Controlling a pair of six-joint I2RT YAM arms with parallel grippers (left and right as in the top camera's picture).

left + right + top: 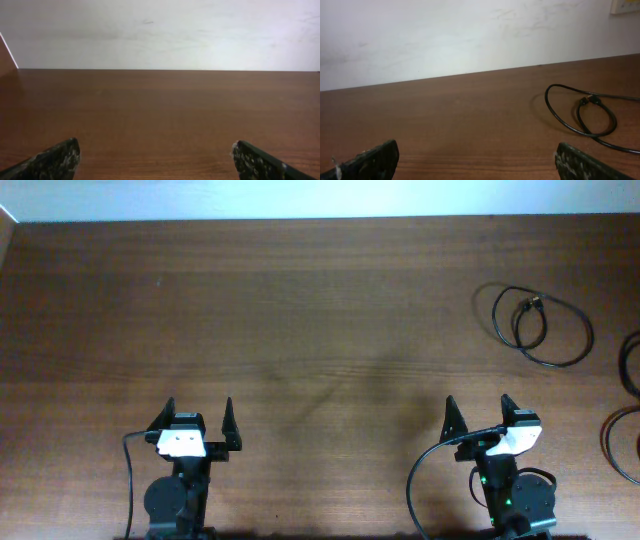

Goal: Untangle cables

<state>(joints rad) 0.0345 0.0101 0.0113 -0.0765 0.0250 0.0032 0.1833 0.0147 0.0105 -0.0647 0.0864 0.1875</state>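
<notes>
A black cable [537,326] lies coiled in loose loops on the brown table at the far right, its plug ends meeting near the middle of the coil. It also shows in the right wrist view [592,116]. More black cable [622,438] curves along the right edge, partly cut off. My left gripper [198,418] is open and empty at the near left, far from the cables. My right gripper [477,414] is open and empty at the near right, in front of the coil and apart from it.
The wooden table [300,330] meets a white wall [470,35] at the back. Each arm's own black cable loops beside its base at the table's near edge.
</notes>
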